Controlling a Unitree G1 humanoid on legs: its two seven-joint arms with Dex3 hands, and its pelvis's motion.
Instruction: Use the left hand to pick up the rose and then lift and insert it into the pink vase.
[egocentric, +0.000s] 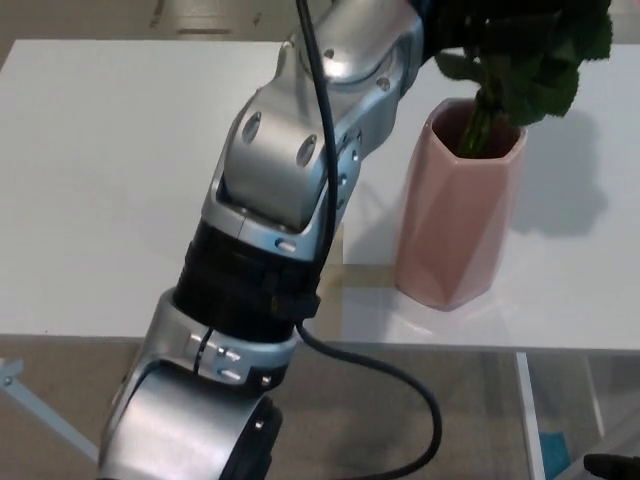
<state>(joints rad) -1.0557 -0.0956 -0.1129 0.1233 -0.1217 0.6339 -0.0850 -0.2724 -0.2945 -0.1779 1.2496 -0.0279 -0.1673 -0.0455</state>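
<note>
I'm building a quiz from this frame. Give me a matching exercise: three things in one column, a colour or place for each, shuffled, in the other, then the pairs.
Things:
1. vase
2. stem
3. cable

Descriptions:
A. black, looping below the table edge
B. pink, standing on the white table
C. green, its lower end inside the vase mouth

Pairs: 1-B, 2-C, 3-A

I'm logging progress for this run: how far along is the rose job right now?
The pickup looks done: the rose is off the table and its stem already sits in the mouth of the pink vase. In hand: the left arm reaches up to the stem; the hand itself is cut off at the picture's top. Left: seating the stem fully, releasing, withdrawing.
</note>
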